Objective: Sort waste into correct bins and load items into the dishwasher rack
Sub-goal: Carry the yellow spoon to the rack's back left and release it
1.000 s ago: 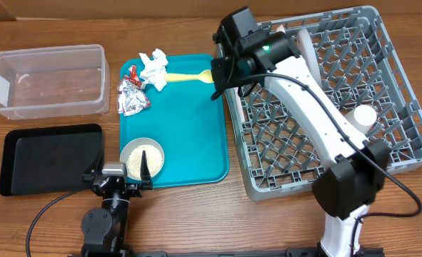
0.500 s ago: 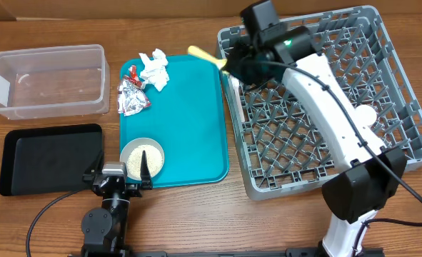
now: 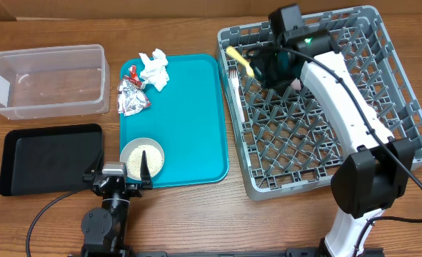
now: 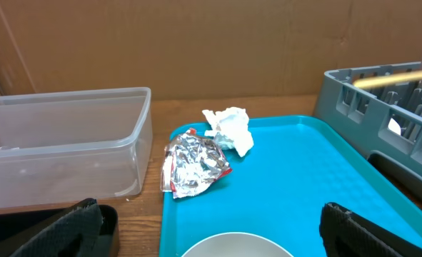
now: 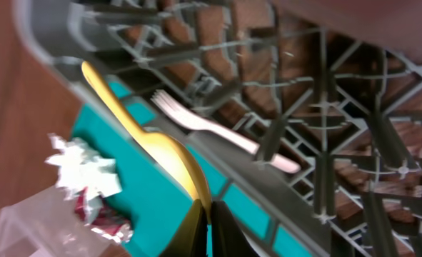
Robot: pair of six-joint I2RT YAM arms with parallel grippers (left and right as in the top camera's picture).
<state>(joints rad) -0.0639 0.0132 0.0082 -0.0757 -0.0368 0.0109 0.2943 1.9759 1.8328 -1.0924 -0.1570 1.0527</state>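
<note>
1. Two narrow fingers of the right tool (image 5: 209,230) are pinched shut on the broad end of the yellow utensil (image 5: 143,132). They hold it above the dishwasher rack (image 3: 385,43), near its far-left corner. The slim handle ends just inside the rack's left wall.
2. One risk comes from that grip. The utensil is smooth, glossy plastic held by one end only, so it may swivel or slide between the fingers. Its free tip could also knock the rack's wall or a peg on the way down.
3. Another risk is the release point. Let go too near the wall, the utensil could tip out of the rack onto the flat teal tray (image 3: 189,121) on the rack's left. The rack floor is an open grey plastic lattice, so a thin handle might poke through a gap to the bench (image 3: 282,228).
4. Just inside the rack's left wall lies a white fork (image 5: 218,132), flat and slender. A utensil dropped onto it could skate sideways.
5. Left of the rack, on the tray, sit a soft crumpled napkin (image 3: 154,69), a crinkled silver-and-red foil wrapper (image 3: 132,96) and a round pale bowl (image 3: 157,153). The bowl is heaped with loose whitish grains (image 3: 141,160), which would likely spill if it were tilted.
6. The left tool (image 3: 122,173), well left of the rack beside that bowl, stands wide apart and holds nothing.
7. Farthest left of the rack are a deep, rigid clear tub (image 3: 46,48) and a shallow matte black tray (image 3: 50,160).
</note>
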